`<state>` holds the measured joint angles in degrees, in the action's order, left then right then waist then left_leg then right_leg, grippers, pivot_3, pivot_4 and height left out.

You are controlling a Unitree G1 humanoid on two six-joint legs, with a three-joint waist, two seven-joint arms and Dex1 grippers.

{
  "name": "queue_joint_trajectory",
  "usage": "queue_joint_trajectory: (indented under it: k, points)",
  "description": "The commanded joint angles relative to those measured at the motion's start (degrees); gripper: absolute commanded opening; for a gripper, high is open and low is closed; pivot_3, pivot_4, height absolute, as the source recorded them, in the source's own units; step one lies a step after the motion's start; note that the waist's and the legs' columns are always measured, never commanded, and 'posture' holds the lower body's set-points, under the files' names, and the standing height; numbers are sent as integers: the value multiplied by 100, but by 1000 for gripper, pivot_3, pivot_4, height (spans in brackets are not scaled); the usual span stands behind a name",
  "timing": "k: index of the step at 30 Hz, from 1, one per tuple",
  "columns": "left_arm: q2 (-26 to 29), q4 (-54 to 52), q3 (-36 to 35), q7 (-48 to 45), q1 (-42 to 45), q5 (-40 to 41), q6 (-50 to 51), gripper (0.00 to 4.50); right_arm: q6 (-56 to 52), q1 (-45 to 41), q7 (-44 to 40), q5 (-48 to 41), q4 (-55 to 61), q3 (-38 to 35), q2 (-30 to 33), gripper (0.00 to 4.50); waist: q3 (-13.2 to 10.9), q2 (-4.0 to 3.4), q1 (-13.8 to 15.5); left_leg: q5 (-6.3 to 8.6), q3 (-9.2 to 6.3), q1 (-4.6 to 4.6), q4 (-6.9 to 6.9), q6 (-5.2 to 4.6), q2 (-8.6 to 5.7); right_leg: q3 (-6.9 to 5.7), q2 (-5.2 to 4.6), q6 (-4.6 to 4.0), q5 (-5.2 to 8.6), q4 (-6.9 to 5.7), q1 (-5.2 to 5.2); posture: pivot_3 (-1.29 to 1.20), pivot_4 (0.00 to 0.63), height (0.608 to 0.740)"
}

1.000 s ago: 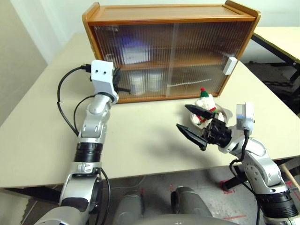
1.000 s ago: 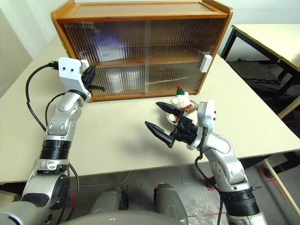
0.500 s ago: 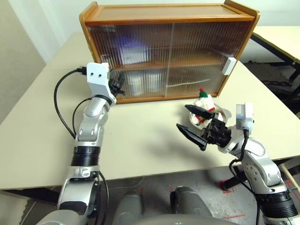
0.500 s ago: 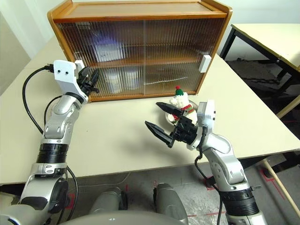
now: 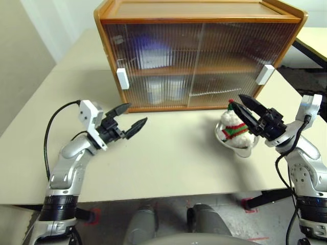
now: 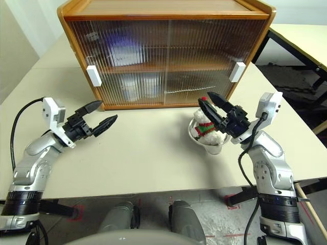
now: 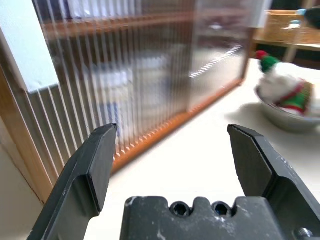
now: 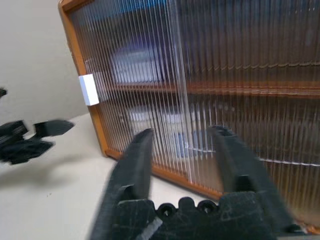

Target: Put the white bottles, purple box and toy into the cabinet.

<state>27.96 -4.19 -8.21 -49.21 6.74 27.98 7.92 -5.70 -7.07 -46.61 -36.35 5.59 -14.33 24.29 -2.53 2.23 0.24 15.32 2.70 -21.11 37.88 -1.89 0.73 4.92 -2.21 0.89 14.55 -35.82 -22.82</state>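
Item: toy [image 5: 234, 125], white plush with striped scarf and green-and-red hat, sitting in a steel bowl [image 5: 236, 146] on the table [image 5: 168, 163], just in front of the cabinet's right end.

Item: cabinet [image 5: 199, 56], both ribbed sliding doors standing closed, white handles [image 5: 122, 79] at each outer edge. White bottles [image 5: 162, 90] are showing dimly behind the lower left pane, purple box [image 5: 148, 55] as a blur on the upper shelf.

Item: right gripper [image 5: 251, 113], hovering just above and beside the toy, jaws partly apart, gripping nothing.

Item: left gripper [image 5: 128, 117], hanging over bare table near the cabinet's left corner, jaws wide apart, empty.

Risks, as judged: fingers are likely catching the bowl rim while closing, tipping bowl and toy; a pinch on loose fur or the hat is risking a slip mid-carry; with the doors shut, the toy is having no way in until one slides.
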Motion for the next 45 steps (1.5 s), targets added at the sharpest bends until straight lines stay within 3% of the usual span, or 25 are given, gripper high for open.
queue_joint_trajectory:
  k: [1,4,5,10,24,45]
  points:
    - [80,-188,-99,-246,-184,140,-128,4500,-5,-146,192,14,-263,-300,117,1298,1,-1,59,-1,0,-19,2,-2,-1,0,-1,-1,-4,-1,-18,109,0,740]
    - [119,-276,-97,-345,-332,82,-260,4500,-14,-370,558,44,-500,-560,136,211,2,-2,89,-12,2,-45,2,-20,-1,1,0,-3,-15,-6,-47,111,0,740]
    - [122,-308,-86,-376,-372,86,-281,4500,-17,-442,671,60,-580,-629,141,71,1,-3,90,-11,2,-45,2,-19,-1,1,0,-5,-16,-7,-49,113,0,740]
    - [216,-427,43,-752,-647,30,-556,4500,171,-700,951,275,-989,-880,257,71,2,-5,85,-12,6,-45,2,-20,0,4,1,-8,-17,-7,-49,121,0,740]
    - [244,-467,108,-717,-727,-156,-664,4500,541,-1282,2058,893,-2104,-1310,448,71,4,-9,69,-22,35,-33,5,-37,2,26,12,-4,-20,-10,-45,134,0,740]
    - [237,-811,433,-936,-950,-18,-460,4500,570,-1722,1994,1408,-2851,-900,463,71,17,-28,73,-23,43,-28,9,-39,4,32,22,-5,-23,-22,-44,135,0,740]
